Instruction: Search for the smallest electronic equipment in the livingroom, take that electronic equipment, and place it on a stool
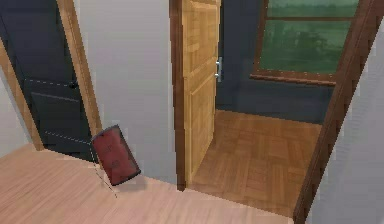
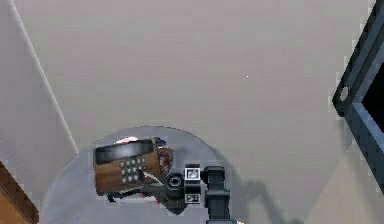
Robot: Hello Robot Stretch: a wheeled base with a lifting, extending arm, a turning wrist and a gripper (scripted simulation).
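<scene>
Dark arm (image 2: 215, 205) at arm side view's bottom edge; gripper (image 2: 160, 180) at its far end. Held there: brown keypad device (image 2: 125, 165), judged sought electronic equipment, clear of every surface, round grey top behind. Search and pick-up judged done; placing on stool left. Forward view: red-brown tilted slab (image 1: 115, 155) above wooden floor (image 1: 40, 190), possibly same device; open wooden door (image 1: 200, 80); farther room (image 1: 260, 150) with window (image 1: 310, 40). Stool to be located.

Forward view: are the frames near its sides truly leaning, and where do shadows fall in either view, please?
Forward view: the wooden frame at the right edge leans only in the picture. Arm side view: a grey shadow lies on the pale surface right of the arm.
</scene>
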